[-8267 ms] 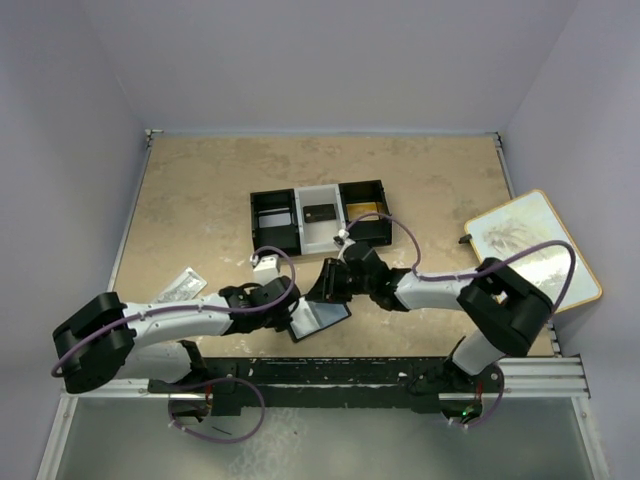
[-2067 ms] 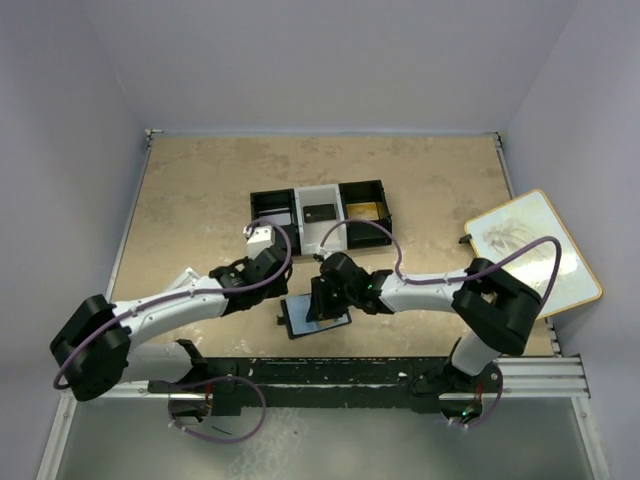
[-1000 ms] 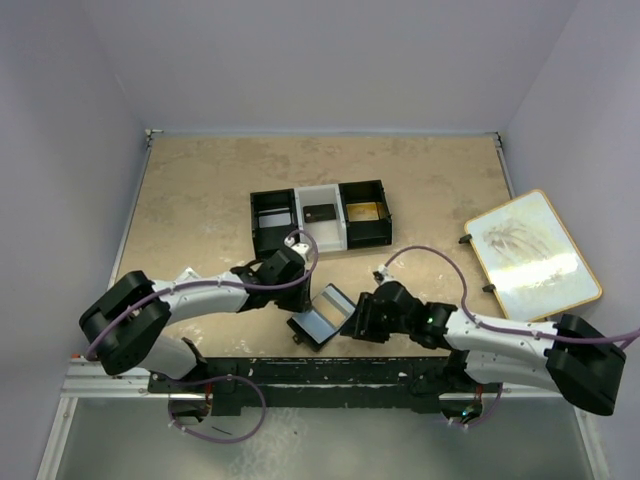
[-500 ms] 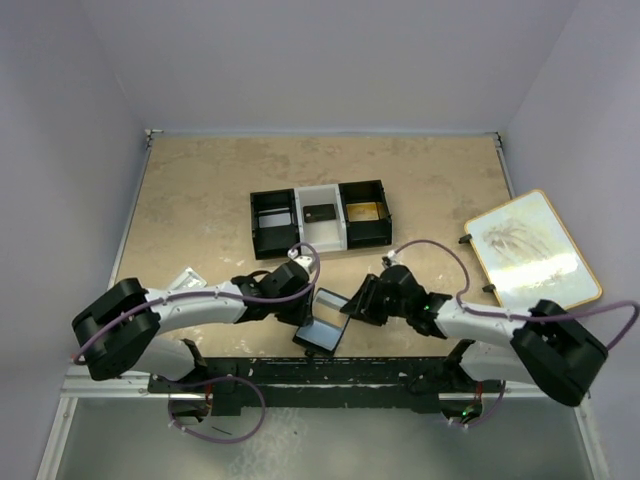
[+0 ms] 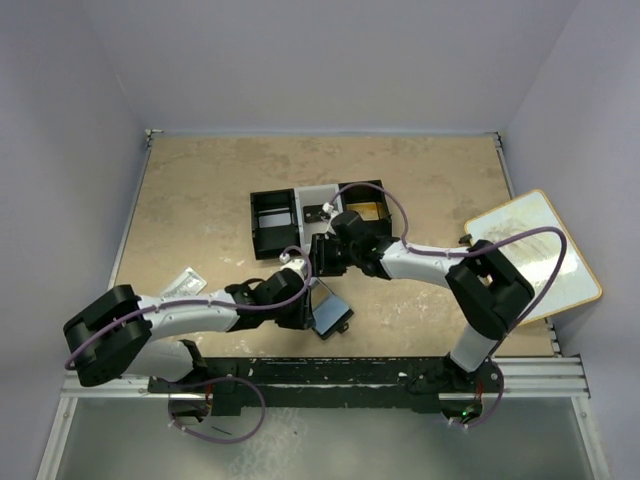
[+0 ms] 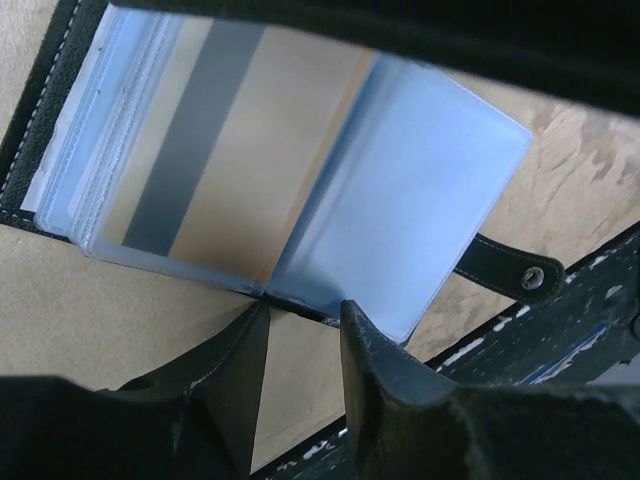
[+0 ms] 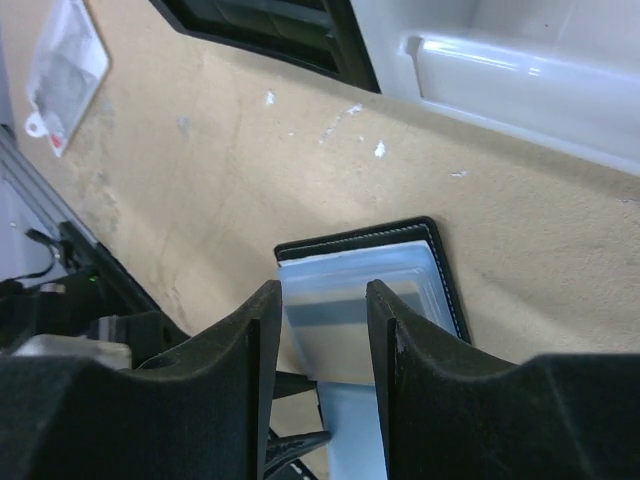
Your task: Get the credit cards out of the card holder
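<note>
Card holder (image 5: 333, 315) is lying open on the tan table (image 5: 200, 200), near my bases and in front of the three-compartment tray (image 5: 256, 225), apart from it. Its pale-blue clear sleeves are facing up. One credit card (image 6: 215, 150), gold-tan with a dark stripe, is sitting inside the sleeve on the left of my left wrist view. The sleeve beside it is showing only blue. A snap strap (image 6: 510, 272) is sticking out from one edge of the holder.

My left gripper (image 6: 303, 312) is meeting the holder at its fold, fingertips a little apart, one on each side of the spine. I cannot tell whether they are pinching that edge or only touching it.

My right gripper (image 7: 322, 295) is hanging over the table just in front of the tray, fingers released and spread, nothing between them. A white packet (image 5: 183, 283) is lying to the left, well apart from the holder.
</note>
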